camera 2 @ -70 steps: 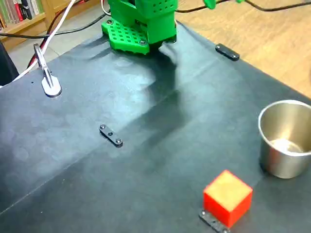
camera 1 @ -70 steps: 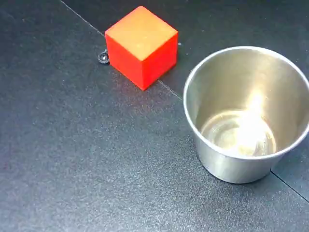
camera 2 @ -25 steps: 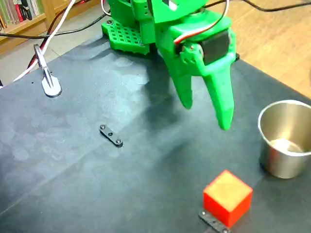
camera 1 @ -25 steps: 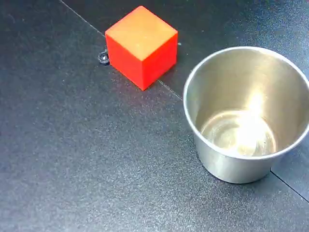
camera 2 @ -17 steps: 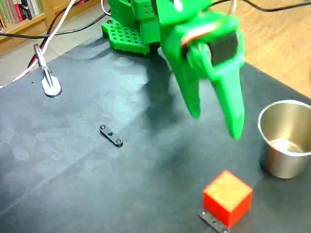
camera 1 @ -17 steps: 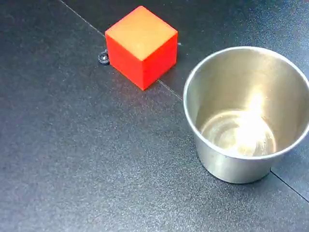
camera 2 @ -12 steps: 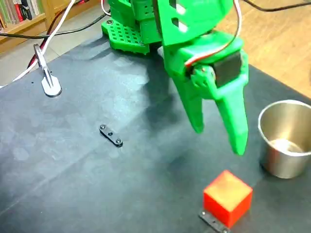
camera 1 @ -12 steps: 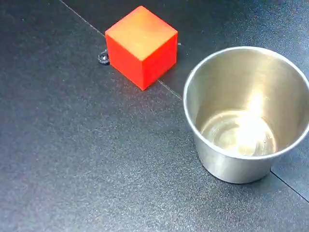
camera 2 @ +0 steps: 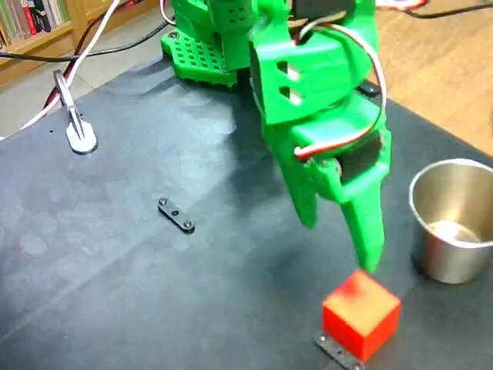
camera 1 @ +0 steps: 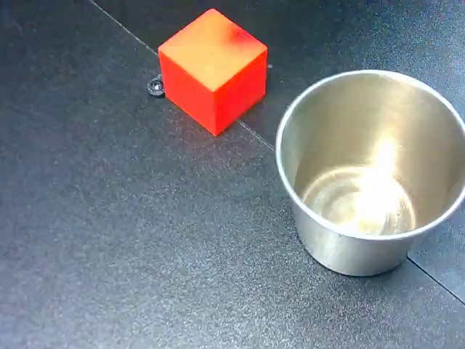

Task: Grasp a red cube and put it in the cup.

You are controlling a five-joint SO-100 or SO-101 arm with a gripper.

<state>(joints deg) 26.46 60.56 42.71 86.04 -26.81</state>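
The red cube (camera 1: pixel 212 67) sits on the black table, up and to the left of the cup (camera 1: pixel 370 171) in a fixed view. In both fixed views the shiny steel cup stands upright and empty. The cube (camera 2: pixel 360 314) lies near the bottom edge, left of the cup (camera 2: pixel 451 220). My green gripper (camera 2: pixel 339 245) hangs open just above and behind the cube, its longer finger tip close over the cube's top, nothing between the fingers. The gripper is out of frame in the close fixed view; only a shadow darkens the cube's top corner.
A small black plate with two screws (camera 2: pixel 176 215) lies on the mat at the left. Another black plate (camera 2: pixel 337 351) pokes out under the cube. A silver clamp (camera 2: pixel 75 123) and cables sit at the far left, the green arm base (camera 2: pixel 202 54) at the back.
The open gripper has come down and forward toward the cube, its tip now just over the cube's top. Cube and cup have not moved.
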